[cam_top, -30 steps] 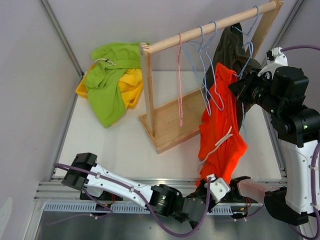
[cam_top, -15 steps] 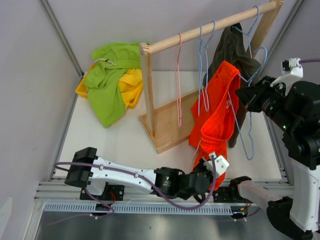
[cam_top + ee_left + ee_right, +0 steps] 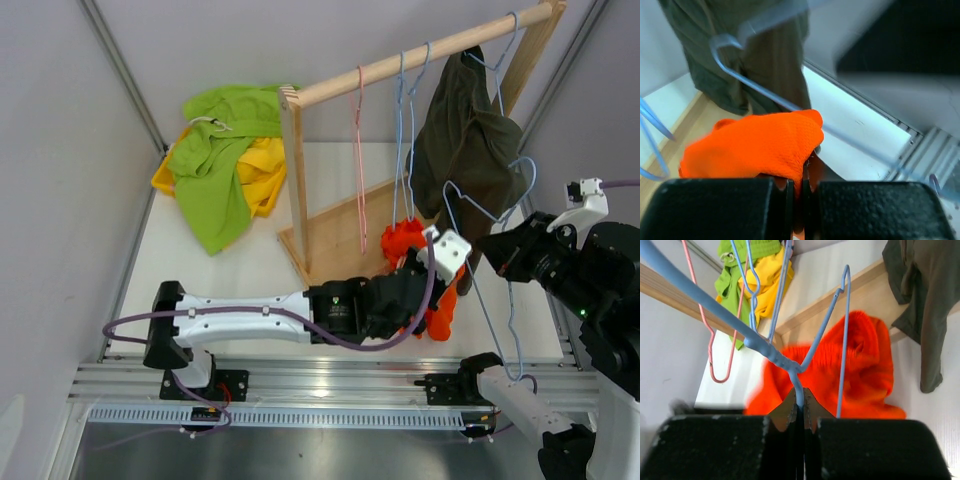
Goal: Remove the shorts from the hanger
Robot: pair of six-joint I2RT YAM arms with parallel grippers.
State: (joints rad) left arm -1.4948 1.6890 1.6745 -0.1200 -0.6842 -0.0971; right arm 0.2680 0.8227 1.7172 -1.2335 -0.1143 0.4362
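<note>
The left arm (image 3: 240,306) is extended low across lower centre, the left gripper (image 3: 418,287) clamped tight; the right gripper (image 3: 497,257) is held raised at mid-right, likewise closed.

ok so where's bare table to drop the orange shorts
Best bare patch: the white table front left, bordered by the lime green shorts, the wooden rack base and the left arm. Right of the rack is crowded: dark olive shorts, blue hanger, orange shorts.
</note>
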